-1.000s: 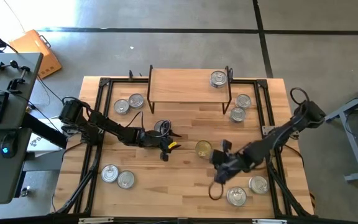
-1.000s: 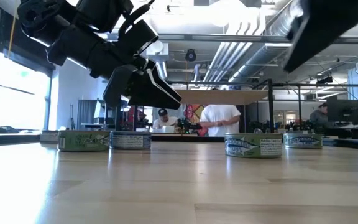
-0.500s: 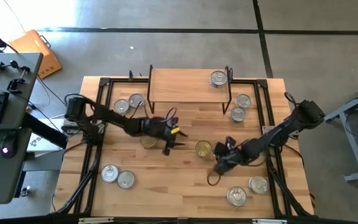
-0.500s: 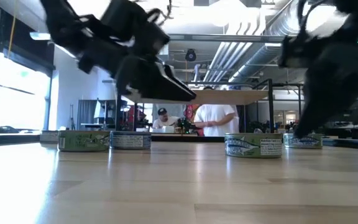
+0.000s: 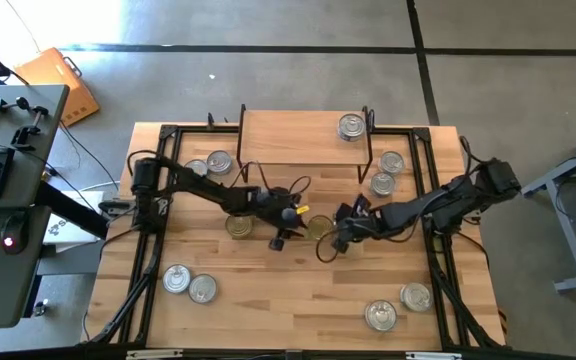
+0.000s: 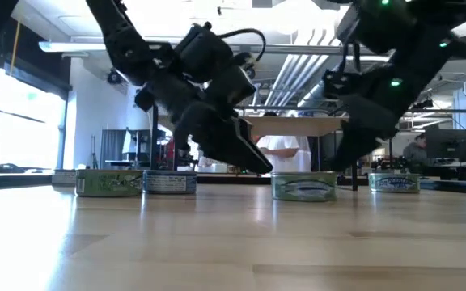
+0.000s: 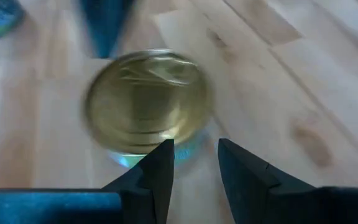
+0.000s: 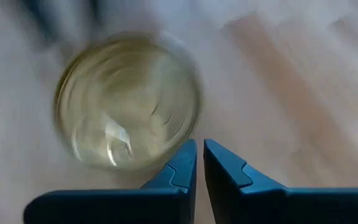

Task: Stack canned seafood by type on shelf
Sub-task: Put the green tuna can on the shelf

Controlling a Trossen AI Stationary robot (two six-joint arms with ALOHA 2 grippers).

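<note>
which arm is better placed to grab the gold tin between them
Left, probably: the left end effector faces the gold tin with fingers parted; the right end effector is shut.

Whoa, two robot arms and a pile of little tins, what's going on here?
Both arms have closed in on one gold-lidded tin at the middle of the table. The left gripper has its jaws slightly apart beside it; the right gripper has its jaws nearly shut. Neither holds it. One silver tin sits on the shelf; the rest lie scattered around.
</note>
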